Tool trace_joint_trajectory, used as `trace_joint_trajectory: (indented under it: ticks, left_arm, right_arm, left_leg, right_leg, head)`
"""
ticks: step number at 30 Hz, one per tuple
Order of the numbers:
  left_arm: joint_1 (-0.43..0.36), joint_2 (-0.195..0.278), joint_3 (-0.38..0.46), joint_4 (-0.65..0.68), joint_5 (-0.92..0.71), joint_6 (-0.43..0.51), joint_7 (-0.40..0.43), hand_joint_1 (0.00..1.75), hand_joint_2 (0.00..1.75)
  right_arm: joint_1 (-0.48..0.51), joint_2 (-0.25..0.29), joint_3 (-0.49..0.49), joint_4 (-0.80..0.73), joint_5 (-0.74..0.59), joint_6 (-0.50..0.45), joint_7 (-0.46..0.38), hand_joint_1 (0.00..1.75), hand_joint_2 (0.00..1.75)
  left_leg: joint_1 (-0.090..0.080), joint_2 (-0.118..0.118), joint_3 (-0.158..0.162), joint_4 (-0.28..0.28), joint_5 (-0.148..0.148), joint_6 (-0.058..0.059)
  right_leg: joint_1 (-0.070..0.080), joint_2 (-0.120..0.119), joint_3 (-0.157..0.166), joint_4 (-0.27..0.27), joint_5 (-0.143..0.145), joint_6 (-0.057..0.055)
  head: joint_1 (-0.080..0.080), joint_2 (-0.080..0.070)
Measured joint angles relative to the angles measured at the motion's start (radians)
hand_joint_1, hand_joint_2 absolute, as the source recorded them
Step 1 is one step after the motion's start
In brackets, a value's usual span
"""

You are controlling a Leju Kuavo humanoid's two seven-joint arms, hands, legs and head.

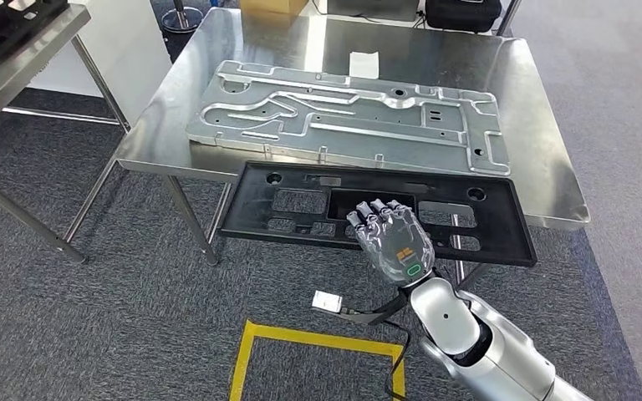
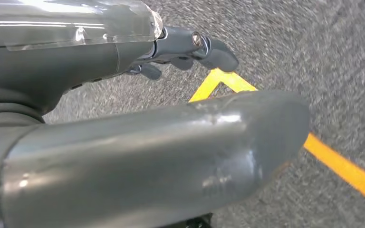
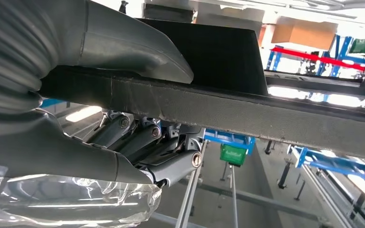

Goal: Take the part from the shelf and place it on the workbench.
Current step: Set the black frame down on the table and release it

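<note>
The part is a flat black plastic frame [image 1: 301, 200] with several cut-outs. It lies level along the front edge of the steel workbench [image 1: 543, 167], its far edge over the tabletop and its near edge out over the floor. My right hand [image 1: 391, 238] grips that near edge right of the middle. In the right wrist view the thumb [image 3: 138, 52] lies on one face of the black frame [image 3: 266, 114] and the fingers [image 3: 171, 161] on the other. My left hand [image 2: 147, 142] hangs over the carpet, holding nothing, its fingers [image 2: 209, 47] apart from the thumb.
A large silver metal plate [image 1: 343, 117] covers the middle of the workbench, just behind the black frame. A white slip [image 1: 364, 63] lies farther back. Another table [image 1: 17, 58] with a black tray [image 1: 0, 25] stands at the left. Yellow floor tape [image 1: 301, 338] marks the carpet below.
</note>
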Motion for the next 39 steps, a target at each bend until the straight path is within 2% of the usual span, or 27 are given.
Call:
trace_joint_trajectory:
  ticks: [1,2,5,6,7,9,11,13,15,16,17,18,21,22,24,25,26,28,30,31,32,33,34,36,37,38,39]
  left_arm:
    - [0.001,0.0,0.001,0.0,0.001,0.0,0.0,0.0,0.0]
    - [0.002,0.0,0.001,0.0,0.002,0.0,-0.001,0.0,0.0]
    - [0.003,-0.002,0.004,0.0,0.006,0.001,-0.003,0.0,0.0]
    - [0.002,-0.003,0.005,0.0,0.007,0.002,-0.004,0.0,0.0]
    - [0.001,-0.004,0.006,0.0,0.007,0.003,-0.005,0.0,0.0]
    - [-0.002,-0.004,0.007,0.0,0.008,0.005,-0.007,0.0,0.0]
    - [-0.003,-0.003,0.008,0.0,0.009,0.006,-0.009,0.0,0.0]
    - [-0.004,-0.003,0.009,0.0,0.009,0.007,-0.01,0.0,0.0]
    - [-0.003,-0.003,0.012,0.0,0.009,0.007,-0.01,0.0,0.0]
    - [-0.001,-0.003,0.014,0.0,0.009,0.007,-0.01,0.0,0.0]
    - [0.001,-0.003,0.015,0.0,0.009,0.007,-0.01,0.0,0.0]
    - [0.002,-0.003,0.017,0.0,0.01,0.006,-0.01,0.0,0.0]
    - [0.01,-0.003,0.022,0.0,0.011,0.004,-0.009,0.0,0.0]
    - [0.011,-0.003,0.023,0.0,0.011,0.004,-0.009,0.0,0.0]
    - [0.006,-0.003,0.024,0.0,0.012,0.003,-0.009,0.0,0.0]
    - [0.004,-0.003,0.024,0.0,0.012,0.003,-0.01,0.0,0.0]
    - [0.002,-0.003,0.024,0.0,0.013,0.003,-0.01,0.0,0.0]
    - [0.0,-0.003,0.024,0.0,0.015,0.003,-0.01,0.0,0.0]
    - [-0.001,-0.004,0.025,0.0,0.019,0.003,-0.011,0.0,0.0]
    - [0.0,-0.004,0.026,0.0,0.021,0.003,-0.011,0.0,0.0]
    - [0.0,-0.004,0.027,0.0,0.022,0.003,-0.012,0.0,0.0]
    - [0.0,-0.004,0.028,0.0,0.024,0.004,-0.013,0.0,0.0]
    - [0.0,-0.004,0.029,0.0,0.024,0.004,-0.015,0.0,0.0]
    - [0.0,-0.005,0.032,0.0,0.027,0.004,-0.015,0.0,0.0]
    - [-0.001,-0.006,0.033,0.0,0.029,0.002,-0.014,0.0,0.0]
    - [-0.002,-0.006,0.035,0.0,0.03,-0.001,-0.012,0.0,0.0]
    - [-0.003,-0.006,0.036,0.0,0.031,-0.003,-0.009,0.0,0.0]
  right_arm:
    - [0.003,-0.001,0.0,0.0,0.0,-0.001,0.0,1.75,1.75]
    - [0.005,-0.002,-0.001,0.0,0.0,-0.002,0.001,1.75,1.75]
    - [0.01,-0.007,-0.003,0.0,0.0,-0.007,0.005,1.75,1.75]
    - [0.012,-0.009,-0.005,-0.001,0.0,-0.009,0.007,1.75,1.75]
    - [0.015,-0.011,-0.007,-0.002,0.0,-0.012,0.01,1.75,1.75]
    - [0.02,-0.013,-0.013,-0.006,0.0,-0.016,0.013,1.75,1.75]
    - [0.023,-0.014,-0.019,-0.011,0.0,-0.019,0.014,1.75,1.75]
    - [0.027,-0.016,-0.025,-0.014,0.0,-0.02,0.014,1.75,1.75]
    - [0.035,-0.016,-0.029,-0.014,0.0,-0.021,0.012,1.75,1.75]
    - [0.039,-0.016,-0.03,-0.014,0.0,-0.021,0.011,1.75,1.75]
    - [0.043,-0.016,-0.032,-0.014,0.0,-0.021,0.008,1.75,1.75]
    - [0.047,-0.016,-0.034,-0.014,0.0,-0.021,0.005,1.75,1.75]
    - [0.055,-0.013,-0.041,-0.014,0.0,-0.021,-0.003,1.75,1.75]
    - [0.057,-0.012,-0.043,-0.014,0.0,-0.022,-0.006,1.75,1.75]
    - [0.06,-0.009,-0.052,-0.014,0.0,-0.023,-0.013,1.75,1.75]
    - [0.062,-0.008,-0.058,-0.014,0.0,-0.024,-0.017,1.75,1.75]
    - [0.062,-0.006,-0.064,-0.014,0.0,-0.024,-0.021,1.75,1.75]
    - [0.067,-0.002,-0.073,-0.014,0.0,-0.027,-0.029,1.75,1.75]
    - [0.078,0.001,-0.081,-0.014,0.0,-0.03,-0.037,1.75,1.75]
    - [0.085,0.002,-0.086,-0.014,0.0,-0.03,-0.042,1.75,1.75]
    - [0.092,0.003,-0.091,-0.014,0.0,-0.031,-0.046,1.75,1.75]
    - [0.099,0.004,-0.097,-0.014,0.0,-0.032,-0.05,1.75,1.75]
    - [0.106,0.005,-0.101,-0.014,0.0,-0.033,-0.053,1.75,1.75]
    - [0.119,0.006,-0.108,-0.012,0.0,-0.035,-0.057,1.75,1.75]
    - [0.125,0.007,-0.112,-0.011,0.0,-0.036,-0.059,1.75,1.75]
    - [0.131,0.008,-0.115,-0.01,0.0,-0.037,-0.062,1.75,1.75]
    - [0.134,0.01,-0.12,-0.01,0.0,-0.038,-0.065,1.75,1.75]
  left_leg:
    - [-0.001,-0.001,0.013,0.0,-0.011,0.0]
    - [-0.003,-0.002,0.029,0.0,-0.023,0.0]
    - [-0.007,-0.003,0.073,-0.002,-0.059,-0.008]
    - [-0.008,-0.004,0.082,-0.005,-0.071,-0.013]
    - [-0.01,-0.004,0.092,-0.004,-0.077,-0.02]
    - [-0.011,-0.003,0.107,0.004,-0.079,-0.032]
    - [-0.011,0.0,0.087,0.068,-0.068,-0.04]
    - [-0.007,0.002,0.015,0.187,-0.083,-0.046]
    - [-0.003,0.003,-0.069,0.273,-0.145,-0.053]
    - [-0.002,0.003,-0.097,0.281,-0.174,-0.056]
    - [-0.001,0.003,-0.113,0.261,-0.183,-0.057]
    - [-0.001,0.003,-0.12,0.219,-0.163,-0.057]
    - [-0.008,0.003,-0.123,0.067,0.032,-0.042]
    - [-0.011,0.003,-0.12,0.044,0.072,-0.035]
    - [-0.014,0.001,-0.1,0.032,0.063,-0.021]
    - [-0.012,0.0,-0.085,0.022,0.058,-0.014]
    - [-0.01,-0.001,-0.067,0.01,0.052,-0.007]
    - [-0.006,-0.002,-0.03,-0.009,0.038,0.0]
    - [-0.005,-0.005,0.006,-0.017,0.016,0.001]
    - [-0.005,-0.007,0.025,-0.019,0.003,0.0]
    - [-0.005,-0.009,0.046,-0.019,-0.012,-0.001]
    - [-0.004,-0.011,0.066,-0.019,-0.028,-0.003]
    - [-0.005,-0.013,0.086,-0.019,-0.045,-0.006]
    - [-0.009,-0.016,0.117,-0.011,-0.08,-0.016]
    - [-0.011,-0.018,0.127,-0.009,-0.097,-0.022]
    - [-0.013,-0.019,0.134,-0.004,-0.107,-0.028]
    - [-0.014,-0.02,0.137,-0.002,-0.111,-0.033]
  right_leg:
    - [0.0,0.0,-0.02,0.0,-0.002,0.001]
    - [0.001,0.0,-0.025,-0.029,0.018,-0.001]
    - [0.008,-0.004,0.009,-0.203,0.161,-0.018]
    - [0.013,-0.006,0.018,-0.24,0.19,-0.025]
    - [0.016,-0.006,0.024,-0.261,0.199,-0.031]
    - [0.016,-0.002,0.045,-0.272,0.184,-0.046]
    - [0.011,-0.001,0.076,-0.28,0.173,-0.06]
    - [0.009,-0.002,0.107,-0.283,0.152,-0.067]
    - [0.009,0.0,0.137,-0.283,0.124,-0.067]
    - [0.009,0.001,0.154,-0.283,0.109,-0.066]
    - [0.009,0.003,0.174,-0.283,0.093,-0.065]
    - [0.009,0.004,0.195,-0.283,0.077,-0.063]
    - [0.011,0.007,0.247,-0.284,0.026,-0.05]
    - [0.011,0.008,0.262,-0.288,0.014,-0.043]
    - [0.012,0.009,0.276,-0.283,0.016,-0.03]
    - [0.01,0.008,0.271,-0.26,0.03,-0.024]
    - [0.009,0.006,0.248,-0.218,0.047,-0.02]
    - [0.006,0.003,0.167,-0.102,0.05,-0.014]
    - [0.004,0.002,0.076,-0.024,-0.016,-0.008]
    - [0.002,0.001,0.042,-0.017,-0.057,-0.005]
    - [0.002,0.0,0.018,-0.031,-0.084,-0.003]
    - [0.001,0.0,0.005,-0.063,-0.078,-0.004]
    - [0.002,0.0,-0.002,-0.112,-0.029,-0.007]
    - [0.006,-0.001,-0.011,-0.211,0.136,-0.019]
    - [0.009,-0.001,-0.012,-0.237,0.199,-0.026]
    - [0.01,-0.001,-0.012,-0.246,0.229,-0.032]
    - [0.01,0.0,-0.006,-0.243,0.227,-0.038]
  head:
    - [0.0,0.0]
    - [0.0,0.0]
    - [0.0,0.0]
    - [0.0,0.0]
    - [0.0,0.0]
    - [-0.001,0.0]
    - [-0.004,0.0]
    - [-0.006,0.0]
    - [-0.007,0.0]
    - [-0.008,0.0]
    - [-0.008,0.0]
    - [-0.008,0.0]
    - [-0.008,0.0]
    - [-0.009,0.0]
    - [-0.01,0.0]
    - [-0.01,0.0]
    - [-0.008,0.0]
    - [-0.004,0.0]
    - [-0.002,0.0]
    - [-0.001,0.0]
    - [0.0,0.0]
    - [0.001,0.0]
    - [0.002,0.0]
    - [0.003,0.0]
    - [0.004,0.0]
    - [0.004,0.0]
    - [0.004,0.0]
